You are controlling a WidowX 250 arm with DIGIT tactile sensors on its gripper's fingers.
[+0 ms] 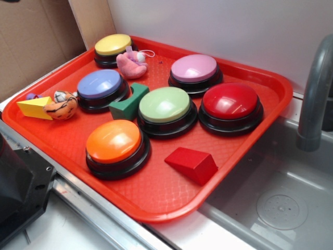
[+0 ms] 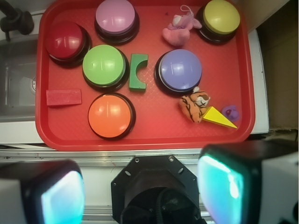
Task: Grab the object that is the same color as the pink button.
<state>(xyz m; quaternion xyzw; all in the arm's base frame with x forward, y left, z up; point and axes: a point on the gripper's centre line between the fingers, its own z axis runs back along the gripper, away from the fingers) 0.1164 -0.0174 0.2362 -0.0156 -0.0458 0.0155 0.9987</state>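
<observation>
Red tray [image 2: 51, 133] holds the pink plush [image 2: 176, 32]; gripper [image 2: 140, 191] hovers high, fingers spread.

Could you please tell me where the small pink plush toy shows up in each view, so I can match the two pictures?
Exterior view: the pink plush toy lies at the tray's far end, between the yellow button and the pink button.
Wrist view: the toy sits near the top edge, right of centre, between the same two buttons.
Shared landmark: the yellow button, right beside the toy in both views.
</observation>
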